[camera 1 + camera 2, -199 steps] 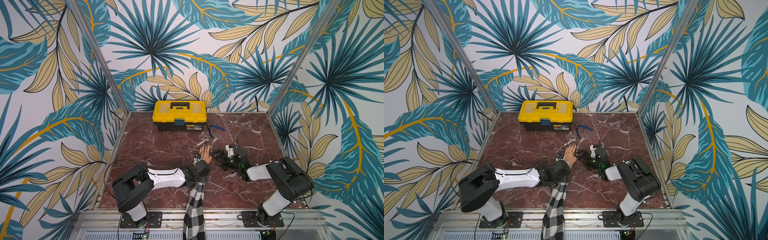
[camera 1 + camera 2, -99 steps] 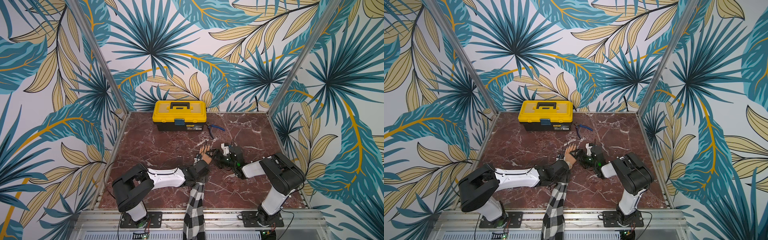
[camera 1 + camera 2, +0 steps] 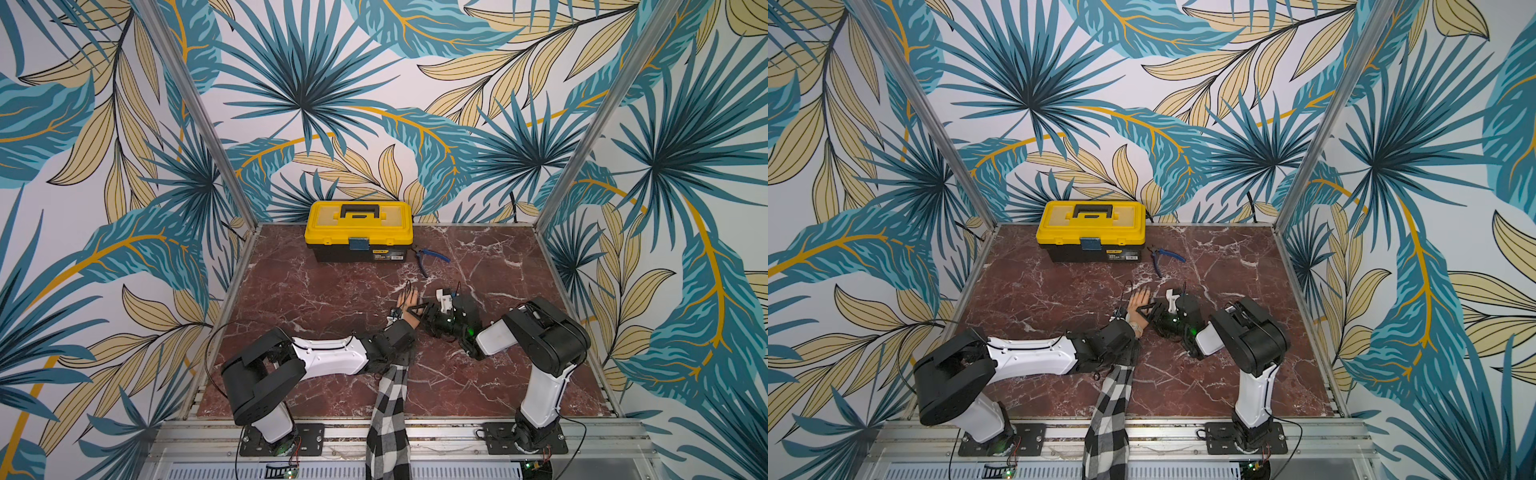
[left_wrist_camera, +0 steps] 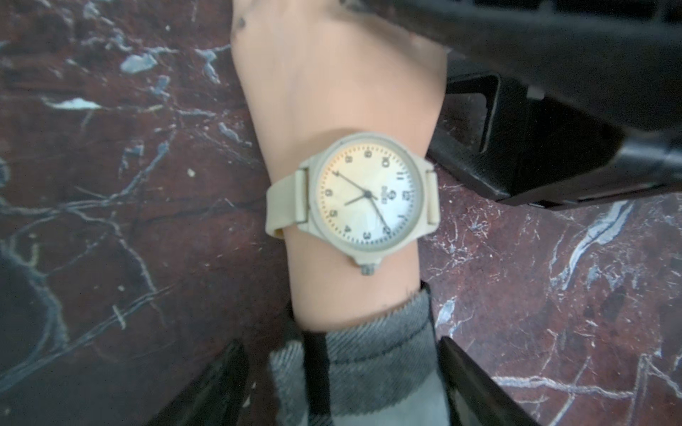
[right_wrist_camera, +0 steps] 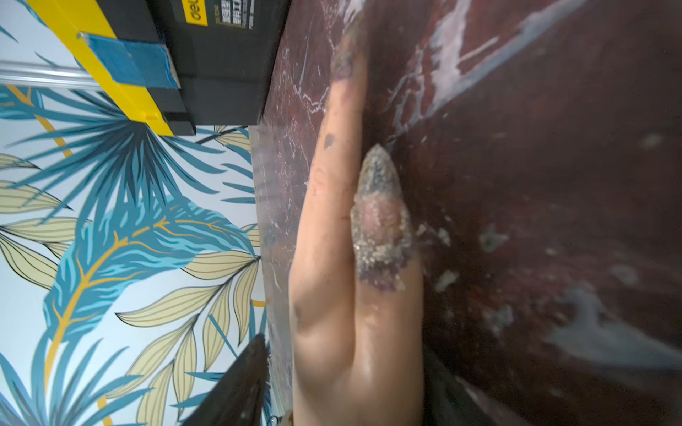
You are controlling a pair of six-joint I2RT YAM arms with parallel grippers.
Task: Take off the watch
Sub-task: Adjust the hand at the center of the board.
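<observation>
The watch (image 4: 365, 199) sits snug on the dummy's wrist, face up, just beyond the sleeve (image 4: 369, 350). It looks light, with a soft, bendy strap and a slick face that could scratch, so the strap at the wrist's side seems the place to pinch. The left tool (image 4: 343, 387) stands apart astride the sleeve. The right tool (image 5: 345, 345) straddles the hand (image 5: 332, 258), squeezing or not I cannot tell. The surface (image 4: 129, 184) around is open and the toolbox (image 3: 359, 230) is well apart, though the strap's underside probably lies against the surface.
</observation>
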